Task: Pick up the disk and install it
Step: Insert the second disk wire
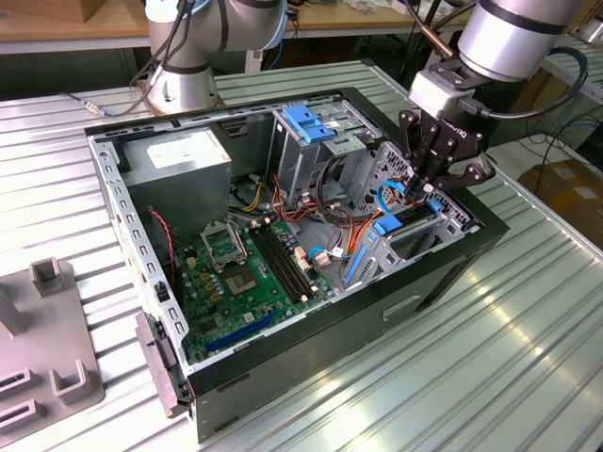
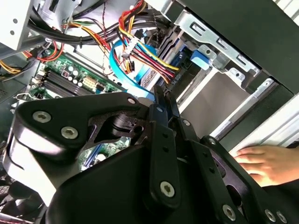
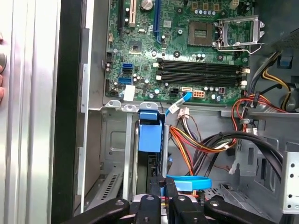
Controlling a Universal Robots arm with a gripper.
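— End effector [image 1: 426,193]?
— Down inside the open case [image 1: 311,331], at the corner toward the exterior view's right; fingers [image 2: 161,140] drawn almost together in both wrist views; most likely a grip on something thin between them.
— Disk?
— Standing on edge in the bay slot, blue caddy end [image 3: 150,134] toward the motherboard [image 3: 187,46]; seen in the exterior view as a blue tab [image 1: 388,224] just beneath the end effector; dark edge running down to the fingertips in the first wrist view; touching or not, cannot tell.
— Anything close by?
— Blue cable [image 3: 189,182] looped just beside the fingertips; bundle of red, orange and yellow wires [image 3: 201,142] next to it.
— Writing anywhere?
— White label [image 1: 186,151] on top of the power supply [image 1: 179,174], covered in small print; white lettering on the end effector's black side; white print among the motherboard's parts.
— Anyone about?
— A hand [image 2: 261,163] resting flat outside the case wall, in the second wrist view.
— Case itself?
— Lying on its side, lid off, on the ribbed metal worktop [image 1: 490,358].
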